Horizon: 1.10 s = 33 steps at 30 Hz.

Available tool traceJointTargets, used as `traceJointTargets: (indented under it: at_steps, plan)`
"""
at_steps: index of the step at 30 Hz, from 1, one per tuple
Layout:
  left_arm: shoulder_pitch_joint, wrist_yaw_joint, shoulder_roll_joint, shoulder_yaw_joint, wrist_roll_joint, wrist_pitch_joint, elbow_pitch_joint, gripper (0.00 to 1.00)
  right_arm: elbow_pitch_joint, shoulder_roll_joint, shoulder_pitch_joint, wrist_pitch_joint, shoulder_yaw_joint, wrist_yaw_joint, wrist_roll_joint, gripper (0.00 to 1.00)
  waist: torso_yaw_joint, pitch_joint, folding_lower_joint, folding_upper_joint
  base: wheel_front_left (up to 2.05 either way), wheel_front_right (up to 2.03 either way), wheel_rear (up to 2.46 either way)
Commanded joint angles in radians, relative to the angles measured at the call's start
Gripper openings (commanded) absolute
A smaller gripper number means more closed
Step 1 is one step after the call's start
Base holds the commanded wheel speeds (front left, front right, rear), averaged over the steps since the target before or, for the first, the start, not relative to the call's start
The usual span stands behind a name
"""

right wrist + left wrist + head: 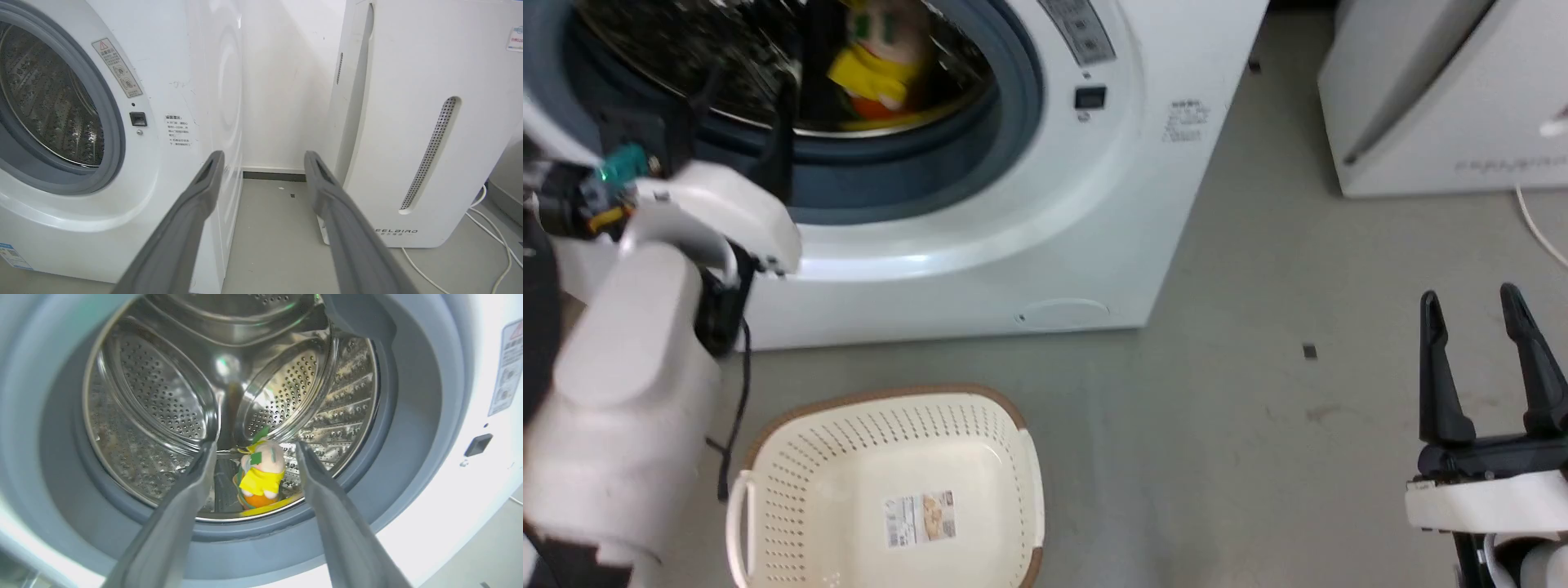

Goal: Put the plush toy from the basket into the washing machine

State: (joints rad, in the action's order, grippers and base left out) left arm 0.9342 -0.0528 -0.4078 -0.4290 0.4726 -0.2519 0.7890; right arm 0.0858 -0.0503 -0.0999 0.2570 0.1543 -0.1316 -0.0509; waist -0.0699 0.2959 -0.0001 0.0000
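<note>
The plush toy (261, 475) lies inside the washing machine (1045, 229), low in the steel drum (163, 396) and just behind its front lip. It sits roughly upright, with the pink head on top, the yellow body below it and an orange layer at the base.

In the left wrist view, the left end effector (255, 446) points into the round opening. Its two dark fingers are spread wide and grip nothing. The toy shows in the gap between them, beyond the tips and apart from both. The grey gasket (412, 416) rings the opening around them. In the head view, the pale left arm (629, 367) reaches up from the lower left toward the opening, and that part of the picture is blurred.

The basket (874, 396) stands on the grey floor (1241, 408) just in front of the machine, near the left arm. A paper label (920, 518) shows on its inside bottom.

The right end effector (1470, 296) is at the lower right of the head view, well apart from the basket and the machine. Its fingers are spread and hold nothing. In the right wrist view they point at the strip of floor between the machine's side and a second white appliance (408, 122). A white cable (482, 212) runs along the floor beside that appliance.
</note>
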Motion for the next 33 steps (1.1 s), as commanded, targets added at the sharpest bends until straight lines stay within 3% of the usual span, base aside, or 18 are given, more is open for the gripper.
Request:
traceJointTargets:
  at_steps: [1, 3, 13, 23, 33]
  plan:
    - [-0.084, 0.030, 0.008, 0.025, 0.001, -0.009, -0.079, 1.00, 0.009, 0.000, 0.024, 0.005, 0.002, 0.001, 0.007, 1.00, 0.060, -0.099, 0.0001, 0.0000, 0.00, 0.00, 0.00]
    - [-0.228, 0.084, 0.018, 0.089, -0.015, -0.009, -0.266, 1.00, 0.015, 0.000, 0.043, 0.005, -0.004, 0.001, 0.008, 1.00, 0.070, -0.135, 0.0001, 0.0000, 0.00, 0.00, 0.00]
    - [-0.644, 0.191, 0.098, 0.233, -0.134, -0.010, -0.670, 1.00, 0.030, 0.000, 0.094, 0.005, -0.026, 0.001, -0.004, 1.00, 0.078, -0.208, 0.0001, 0.0000, 0.00, 0.00, 0.00]
    - [-0.914, 0.189, 0.190, 0.278, -0.232, -0.010, -0.752, 1.00, 0.021, 0.000, 0.146, 0.005, -0.054, 0.001, -0.021, 1.00, 0.071, -0.260, 0.0001, 0.0000, 0.00, 0.00, 0.00]
    - [-0.994, 0.155, 0.256, 0.297, -0.301, -0.010, -0.729, 1.00, -0.001, 0.000, 0.175, 0.005, -0.066, 0.001, -0.027, 1.00, 0.073, -0.278, 0.0001, 0.0000, 0.00, 0.00, 0.00]
